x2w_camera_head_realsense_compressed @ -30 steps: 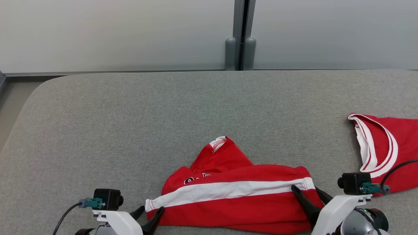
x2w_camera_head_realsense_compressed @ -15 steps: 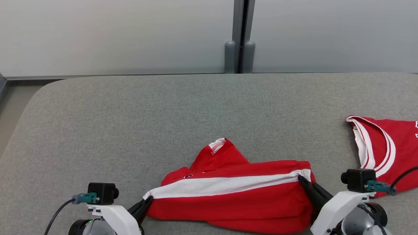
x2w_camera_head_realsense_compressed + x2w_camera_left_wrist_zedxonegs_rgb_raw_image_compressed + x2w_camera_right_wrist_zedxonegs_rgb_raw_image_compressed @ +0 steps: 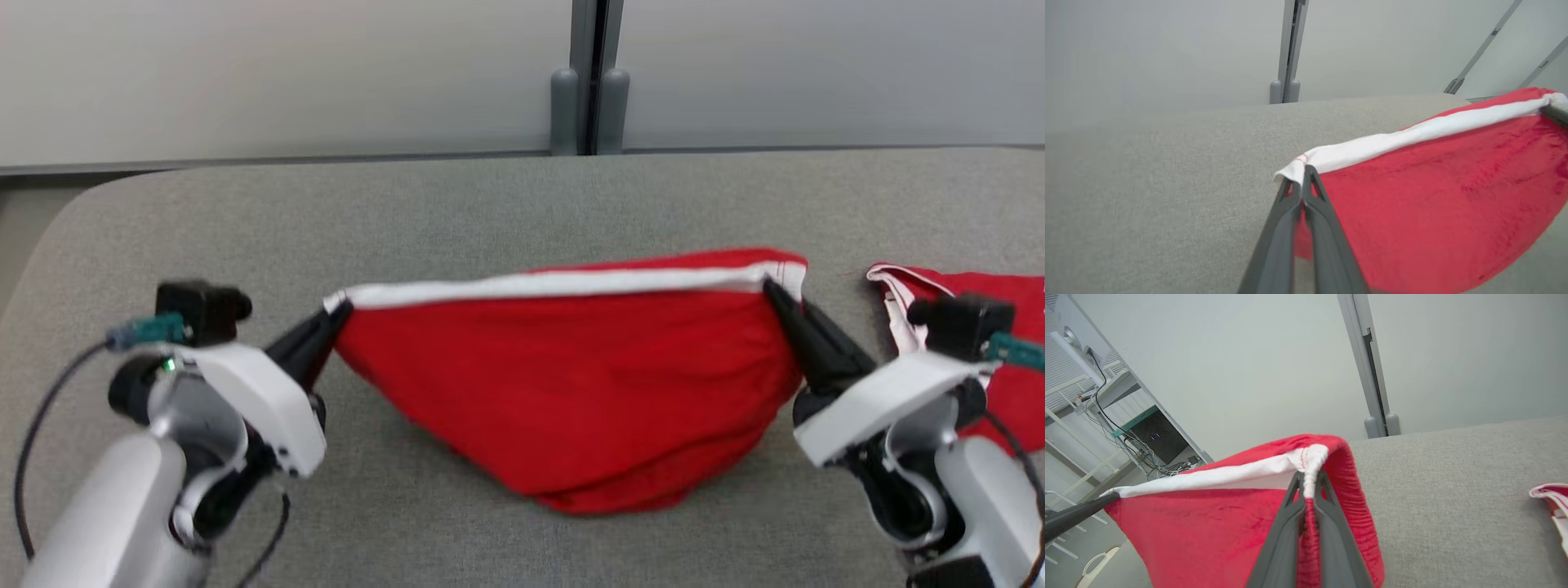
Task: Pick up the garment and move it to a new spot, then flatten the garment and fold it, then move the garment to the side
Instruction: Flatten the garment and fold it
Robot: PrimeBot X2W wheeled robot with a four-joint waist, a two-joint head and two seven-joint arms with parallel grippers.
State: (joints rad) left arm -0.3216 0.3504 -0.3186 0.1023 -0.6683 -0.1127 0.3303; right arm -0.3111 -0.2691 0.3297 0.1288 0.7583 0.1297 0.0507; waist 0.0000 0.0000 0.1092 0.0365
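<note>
**Two tip pinches, one slung garment**

Both grippers are clenched on the hem (image 3: 555,284), the left gripper (image 3: 341,310) at one end and the right gripper (image 3: 771,286) at the other. The garment (image 3: 571,384) hangs between them over the pad (image 3: 490,204). Pulling wider could slip the left corner free. The left wrist view shows only a sliver caught at the tips, while the right wrist view shows cloth bunched deeper. The head view adds a second garment (image 3: 1016,290) just beside the right arm, which might snag.

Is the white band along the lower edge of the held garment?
No, the white band runs along the top edge of the garment, between the left gripper and the right gripper.
</note>
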